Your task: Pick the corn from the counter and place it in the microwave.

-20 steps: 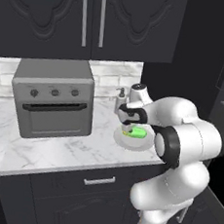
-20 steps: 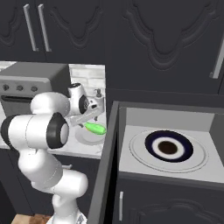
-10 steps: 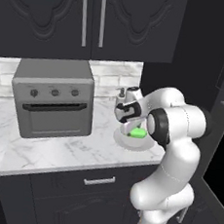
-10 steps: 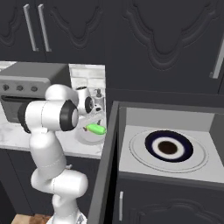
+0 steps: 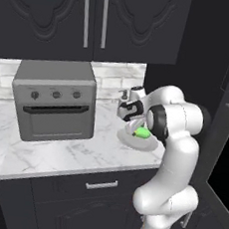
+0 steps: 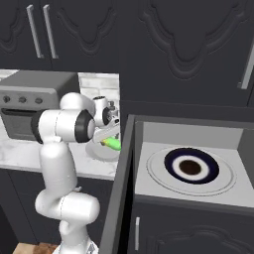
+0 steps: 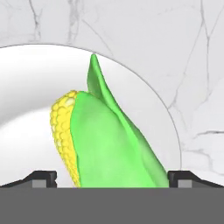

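Note:
The corn [image 7: 109, 140], bright green husk with yellow kernels along one side, lies on a white plate [image 7: 26, 109] on the marble counter [image 7: 197, 65]. My gripper [image 7: 112, 178] is open just above it, with a dark fingertip [image 7: 43, 176] on each side of the cob. From the base, the corn [image 5: 142, 133] shows beneath the hand [image 5: 132, 114] on the plate [image 5: 133, 141]. To the right stands the microwave [image 6: 191, 168], its door [image 6: 120, 193] swung open and a dark-blue-rimmed dish on its turntable. The corn [image 6: 113, 144] lies just left of that door.
A grey three-knob toaster oven [image 5: 55, 100] stands on the counter [image 5: 67, 154] to the left. A soap dispenser [image 5: 123, 96] stands behind the plate by the tiled wall. Dark cabinets hang overhead. The open microwave door juts out between plate and cavity.
The arm has folded upward at the elbow and the hand has come down closer over the corn. The corn has shifted slightly.

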{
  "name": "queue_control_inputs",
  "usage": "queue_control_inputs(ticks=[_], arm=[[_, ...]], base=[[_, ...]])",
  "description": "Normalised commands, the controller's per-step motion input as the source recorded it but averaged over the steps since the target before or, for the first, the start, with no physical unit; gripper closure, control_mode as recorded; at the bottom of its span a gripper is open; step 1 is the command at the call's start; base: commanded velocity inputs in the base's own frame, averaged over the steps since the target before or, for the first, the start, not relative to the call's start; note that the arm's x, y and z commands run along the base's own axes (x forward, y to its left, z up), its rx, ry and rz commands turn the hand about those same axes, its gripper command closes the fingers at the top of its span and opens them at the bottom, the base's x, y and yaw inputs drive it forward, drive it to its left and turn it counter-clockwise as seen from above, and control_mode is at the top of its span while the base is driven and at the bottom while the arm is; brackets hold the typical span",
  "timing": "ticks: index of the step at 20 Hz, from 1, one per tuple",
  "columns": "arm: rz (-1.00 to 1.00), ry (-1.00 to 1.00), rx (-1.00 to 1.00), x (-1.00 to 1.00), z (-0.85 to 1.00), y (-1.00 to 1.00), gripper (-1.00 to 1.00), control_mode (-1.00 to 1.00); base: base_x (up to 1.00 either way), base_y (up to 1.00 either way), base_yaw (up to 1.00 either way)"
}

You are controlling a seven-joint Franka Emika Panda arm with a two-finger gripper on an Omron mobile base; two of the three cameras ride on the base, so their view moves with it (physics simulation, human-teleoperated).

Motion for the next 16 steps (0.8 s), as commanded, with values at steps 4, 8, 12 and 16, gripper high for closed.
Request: queue_control_inputs(ticks=[4, 8, 12, 16], arm=[[0.04, 0.06, 0.0, 0.0, -0.54, -0.07, -1.0, -1.0], [0.05, 0.03, 0.0, 0.0, -0.52, -0.03, -1.0, -1.0], [0.04, 0.0, 0.0, -0.02, -0.4, 0.0, 1.0, -1.0], [0.05, -0.03, 0.0, -0.33, -0.08, 0.0, 1.0, -1.0]], base=[[0.0, 0.0, 0.0], [0.0, 0.0, 0.0], [0.0, 0.0, 0.0], [0.0, 0.0, 0.0]])
